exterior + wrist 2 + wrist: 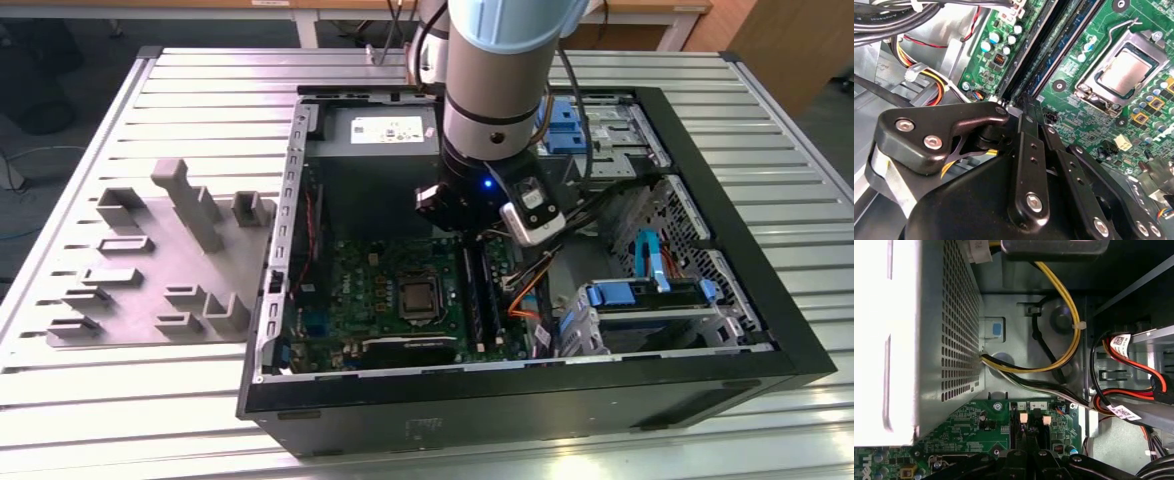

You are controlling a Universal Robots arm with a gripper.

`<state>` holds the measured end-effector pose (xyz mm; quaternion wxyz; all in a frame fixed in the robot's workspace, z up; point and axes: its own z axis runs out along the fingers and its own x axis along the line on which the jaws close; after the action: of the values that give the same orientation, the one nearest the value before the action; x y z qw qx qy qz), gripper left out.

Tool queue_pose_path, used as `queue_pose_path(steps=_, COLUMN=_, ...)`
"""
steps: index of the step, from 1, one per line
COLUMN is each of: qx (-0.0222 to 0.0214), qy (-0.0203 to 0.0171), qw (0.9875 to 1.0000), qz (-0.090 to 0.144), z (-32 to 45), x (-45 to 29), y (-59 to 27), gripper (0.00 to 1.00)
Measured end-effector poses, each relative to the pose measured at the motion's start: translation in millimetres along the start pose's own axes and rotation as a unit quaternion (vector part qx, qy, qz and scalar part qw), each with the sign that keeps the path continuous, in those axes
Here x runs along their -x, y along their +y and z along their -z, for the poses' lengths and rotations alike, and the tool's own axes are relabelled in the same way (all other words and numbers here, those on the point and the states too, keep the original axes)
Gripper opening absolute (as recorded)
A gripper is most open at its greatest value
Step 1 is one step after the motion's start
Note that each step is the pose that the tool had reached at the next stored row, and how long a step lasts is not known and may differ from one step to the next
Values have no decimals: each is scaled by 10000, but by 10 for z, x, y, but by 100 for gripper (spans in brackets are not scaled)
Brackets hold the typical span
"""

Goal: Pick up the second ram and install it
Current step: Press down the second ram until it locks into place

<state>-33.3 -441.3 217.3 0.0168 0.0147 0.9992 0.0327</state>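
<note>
Hovering end effector [1026, 100] (fingers together), ram [1054, 45] beneath

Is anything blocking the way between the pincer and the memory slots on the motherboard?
Nothing visible does. The pincer sits right at the memory slots; the yellow and orange cables lie beside the board, clear of them.

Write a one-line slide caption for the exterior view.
Arm's gripper lowered into the open computer case, over the motherboard's memory slots; grey fixture blocks alongside.

cables [527, 290] crowding slots, drive cage [654, 300] beside
</note>
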Motion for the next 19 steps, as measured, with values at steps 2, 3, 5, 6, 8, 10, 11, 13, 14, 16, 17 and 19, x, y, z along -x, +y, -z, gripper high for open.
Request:
queue_pose_path(steps=2, qx=0, qy=0, qw=10000, qz=0, z=-1, x=0, y=0, gripper=11)
queue_pose_path(steps=3, qx=1, qy=0, qw=10000, qz=0, z=-8, x=0, y=0, gripper=11)
queue_pose_path(steps=5, qx=-2, qy=0, qw=10000, qz=0, z=-14, x=-1, y=-2, gripper=11)
queue_pose_path(steps=6, qx=-2, qy=0, qw=10000, qz=0, z=-15, x=-1, y=-2, gripper=11)
queue_pose_path(steps=8, qx=0, qy=-1, qw=10000, qz=0, z=-11, x=0, y=-1, gripper=11)
queue_pose_path(steps=10, qx=14, qy=-5, qw=10000, qz=0, z=24, x=2, y=5, gripper=11)
queue_pose_path(steps=11, qx=6, qy=-2, qw=10000, qz=0, z=56, x=2, y=6, gripper=11)
queue_pose_path(steps=13, qx=1, qy=-1, qw=10000, qz=0, z=104, x=3, y=7, gripper=11)
queue_pose_path(steps=14, qx=1, qy=-1, qw=10000, qz=0, z=119, x=4, y=8, gripper=11)
queue_pose_path(steps=16, qx=1, qy=-1, qw=10000, qz=0, z=130, x=4, y=9, gripper=11)
queue_pose_path(steps=17, qx=1, qy=-1, qw=10000, qz=0, z=133, x=4, y=9, gripper=11)
queue_pose_path(steps=19, qx=1, qy=-1, qw=10000, qz=0, z=134, x=5, y=9, gripper=11)
